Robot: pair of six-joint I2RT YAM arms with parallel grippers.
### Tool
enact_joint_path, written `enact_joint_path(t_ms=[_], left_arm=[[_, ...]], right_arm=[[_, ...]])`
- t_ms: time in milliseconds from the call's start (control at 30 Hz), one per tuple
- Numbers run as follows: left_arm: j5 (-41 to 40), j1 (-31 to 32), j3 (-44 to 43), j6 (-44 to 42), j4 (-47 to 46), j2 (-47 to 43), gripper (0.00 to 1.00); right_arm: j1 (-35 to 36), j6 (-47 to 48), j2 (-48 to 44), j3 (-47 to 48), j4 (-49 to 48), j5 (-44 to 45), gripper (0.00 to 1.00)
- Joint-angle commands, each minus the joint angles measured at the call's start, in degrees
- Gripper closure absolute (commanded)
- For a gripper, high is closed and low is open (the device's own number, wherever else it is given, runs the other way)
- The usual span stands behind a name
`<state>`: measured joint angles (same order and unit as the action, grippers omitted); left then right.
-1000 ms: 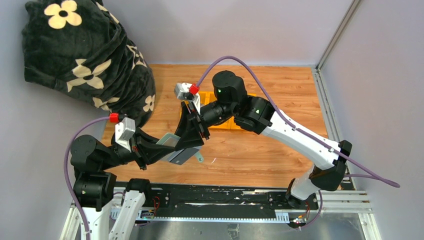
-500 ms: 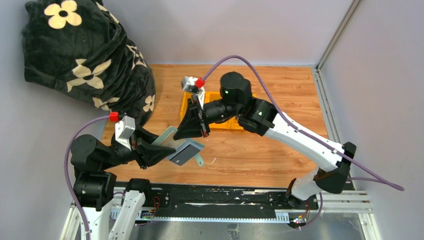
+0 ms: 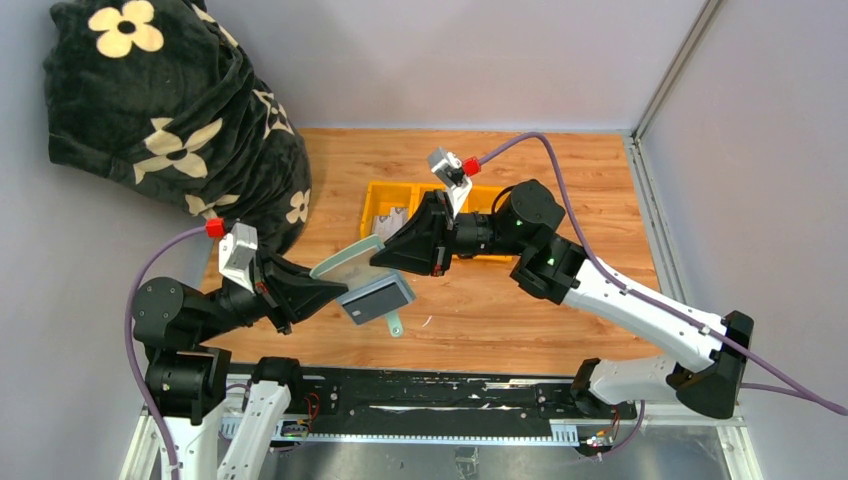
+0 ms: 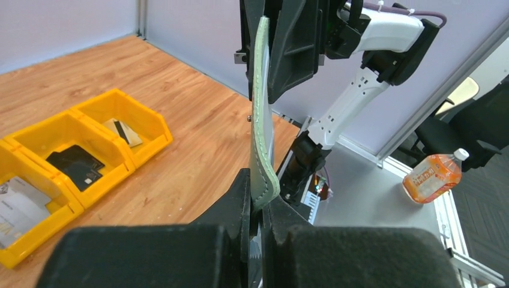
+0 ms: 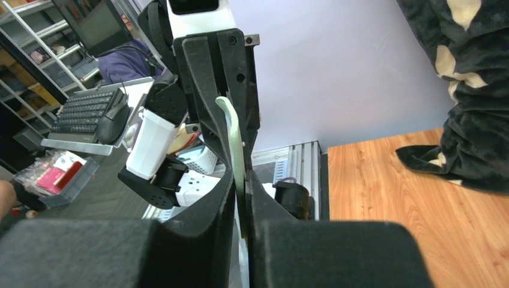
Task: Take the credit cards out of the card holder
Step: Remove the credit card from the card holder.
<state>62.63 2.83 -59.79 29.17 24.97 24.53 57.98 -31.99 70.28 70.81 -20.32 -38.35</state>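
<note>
The sage-green card holder (image 3: 350, 262) hangs open in the air over the table, between both grippers. My left gripper (image 3: 335, 287) is shut on its near-left end, my right gripper (image 3: 377, 262) on the green cover's far end. Its grey-blue inner part (image 3: 380, 296) hangs below, clasp strap (image 3: 397, 325) dangling. The left wrist view shows the cover edge-on (image 4: 262, 120) in my left gripper (image 4: 261, 207). The right wrist view shows it (image 5: 231, 135) in my right gripper (image 5: 242, 195). A black card (image 4: 75, 165), a tan card (image 4: 123, 132) and a grey card (image 4: 15, 207) lie in the tray.
The yellow three-compartment tray (image 3: 375, 190) stands on the wooden table behind the right gripper; it also shows in the left wrist view (image 4: 141, 117). A large black floral cushion (image 3: 170, 110) fills the far left corner. Grey walls bound the table at the back and right.
The right gripper has pulled the green cover up and to the right, and the holder has opened. The right arm's wrist and elbow have swung right. The left gripper keeps its hold.
</note>
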Motion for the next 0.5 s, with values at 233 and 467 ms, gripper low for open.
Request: enact_joint_path(t_ms=[233,467], left_arm=[[3.53,0.21,-2.93,-12.27,8.39,1.73,1.00],[5.51,0.21,-2.72,-19.29,12.90,2.70,1.00]], right_arm=[[-0.30,27.10,9.82,27.37,41.47,-10.85,0.23],[4.32,44.00,21.44,47.01,68.32,-6.92,0.23]])
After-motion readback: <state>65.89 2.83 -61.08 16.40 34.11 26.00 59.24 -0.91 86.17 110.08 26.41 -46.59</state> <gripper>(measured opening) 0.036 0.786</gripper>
